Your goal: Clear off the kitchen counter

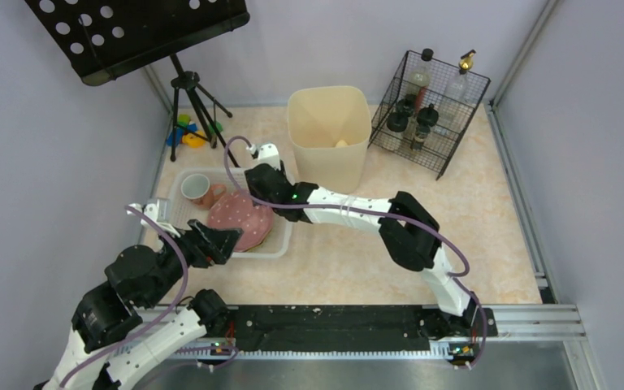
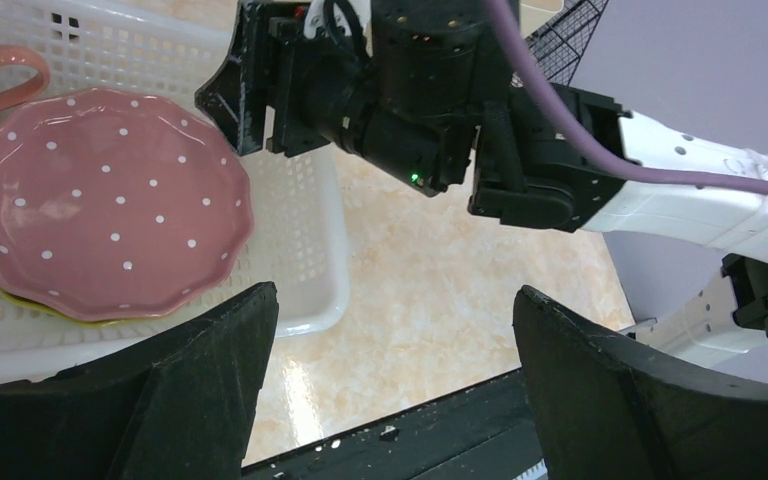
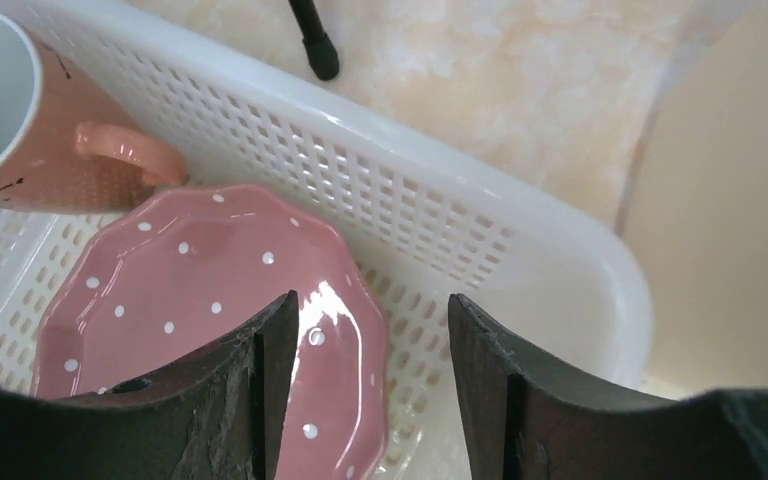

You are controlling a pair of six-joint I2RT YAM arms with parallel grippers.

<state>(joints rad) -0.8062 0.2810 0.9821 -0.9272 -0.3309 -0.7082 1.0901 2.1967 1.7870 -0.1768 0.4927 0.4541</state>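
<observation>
Plate (image 3: pixel 190 280) rests inside basket (image 3: pixel 430 215), beneath parted right gripper (image 3: pixel 370 315).

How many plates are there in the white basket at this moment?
2, both in the white basket. The pink dotted plate lies on top. Beneath it, only the rim of what looks like a yellow plate shows. More may be hidden underneath.
</observation>
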